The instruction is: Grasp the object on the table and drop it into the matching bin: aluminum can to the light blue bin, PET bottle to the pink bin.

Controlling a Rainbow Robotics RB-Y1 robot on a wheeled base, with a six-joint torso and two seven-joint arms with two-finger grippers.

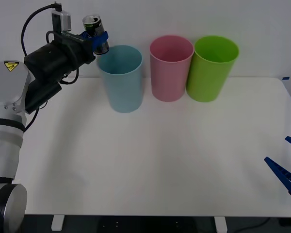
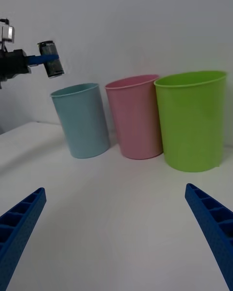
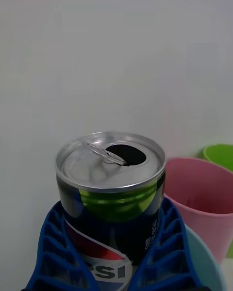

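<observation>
My left gripper point(image 1: 98, 38) is shut on the aluminum can point(image 1: 95, 33), holding it in the air just left of and above the rim of the light blue bin point(image 1: 121, 78). The can point(image 3: 111, 194) has an open silver top with a pull tab and a dark, green and white body between blue ribbed fingers point(image 3: 56, 245). In the right wrist view the can point(image 2: 50, 58) hangs above and beside the light blue bin point(image 2: 83, 120). The pink bin point(image 1: 170, 68) stands right of the blue one. My right gripper point(image 1: 287, 162) rests open at the white table's point(image 1: 150, 160) right edge.
A lime green bin point(image 1: 212, 68) stands at the right end of the row, touching the pink bin point(image 2: 136, 117). A white wall rises behind the bins. The table's front half lies bare between the two arms.
</observation>
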